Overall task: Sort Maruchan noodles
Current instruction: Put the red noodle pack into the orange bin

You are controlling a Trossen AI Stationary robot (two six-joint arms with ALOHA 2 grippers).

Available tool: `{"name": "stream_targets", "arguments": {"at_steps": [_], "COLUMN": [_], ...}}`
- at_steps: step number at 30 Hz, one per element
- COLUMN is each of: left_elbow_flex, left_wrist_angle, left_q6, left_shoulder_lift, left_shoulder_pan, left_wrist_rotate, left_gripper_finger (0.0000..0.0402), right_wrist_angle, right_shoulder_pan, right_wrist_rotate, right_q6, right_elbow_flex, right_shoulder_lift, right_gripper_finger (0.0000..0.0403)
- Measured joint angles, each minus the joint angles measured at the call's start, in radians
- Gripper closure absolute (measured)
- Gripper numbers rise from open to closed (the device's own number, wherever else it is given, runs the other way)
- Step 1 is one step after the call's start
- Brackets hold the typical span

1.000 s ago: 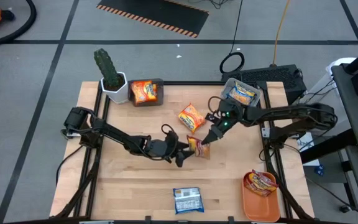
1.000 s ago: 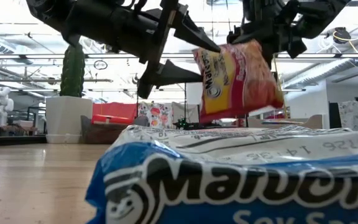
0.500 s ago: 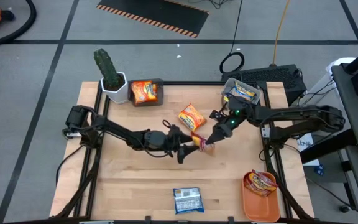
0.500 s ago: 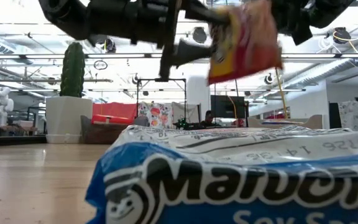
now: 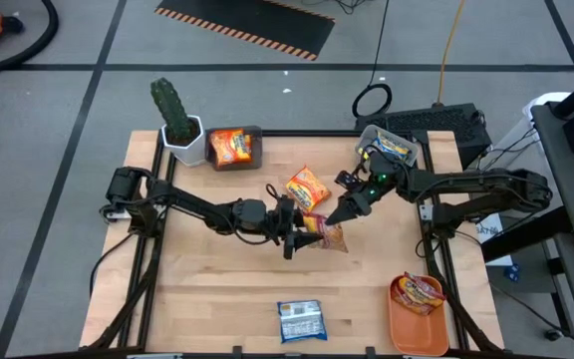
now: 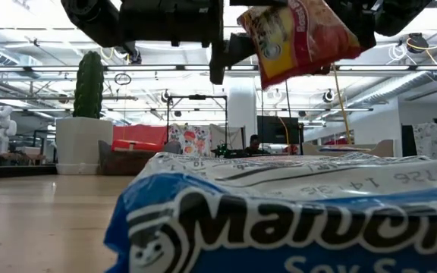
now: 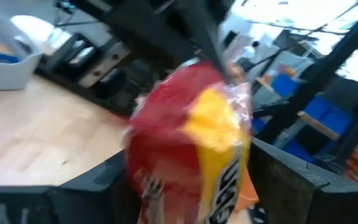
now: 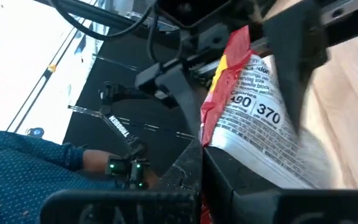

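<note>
Around the table's middle we see a cactus pot (image 5: 184, 140) and dark bin (image 5: 233, 147) at the far-left corner. Left tool (image 5: 297, 230), fingers apart around the red packet (image 5: 329, 237); right tool (image 5: 340, 214) pinched shut on it. Since before, it rose. One orange packet (image 5: 307, 187) lies beside, one blue (image 5: 300, 319) at the near edge.

I counted at least seven ramen packets: one red packet (image 5: 327, 237) up in the air, red ones in the orange bin, three orange packets (image 5: 307, 186), one blue packet (image 5: 300, 320), one yellow-and-blue packet (image 5: 390, 151). Plus one cactus (image 5: 172, 108).
</note>
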Motion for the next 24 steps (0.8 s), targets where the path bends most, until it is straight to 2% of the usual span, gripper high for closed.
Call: {"name": "stream_targets", "arguments": {"at_steps": [4,9,13,16,24], "left_elbow_flex": [0.0,0.0,0.0,0.0,-0.001], "left_wrist_angle": [-0.009,-0.044,-0.048,-0.057,-0.073], "left_q6": [0.029,0.037,0.036,0.016,-0.073], "left_shoulder_lift": [0.0,-0.001,-0.001,-0.001,-0.001], "left_shoulder_pan": [0.002,0.005,0.009,0.008,0.008], "left_wrist_rotate": [0.049,0.05,0.052,0.052,0.052], "left_gripper_finger": [0.0172,0.0224,0.0247,0.026,0.0268], "right_wrist_angle": [-0.005,-0.011,-0.008,-0.006,-0.005], "right_shoulder_pan": [-0.014,-0.036,-0.045,-0.047,-0.067], "right_wrist_rotate": [0.003,-0.001,0.009,0.034,0.108], "right_q6": [0.0,0.011,0.013,0.003,-0.011], "right_elbow_flex": [0.0,0.0,0.0,0.0,0.0], "right_shoulder_lift": [0.001,0.001,0.001,0.001,-0.005], "right_gripper_finger": [0.0403,0.0403,0.039,0.0357,0.0231]}}
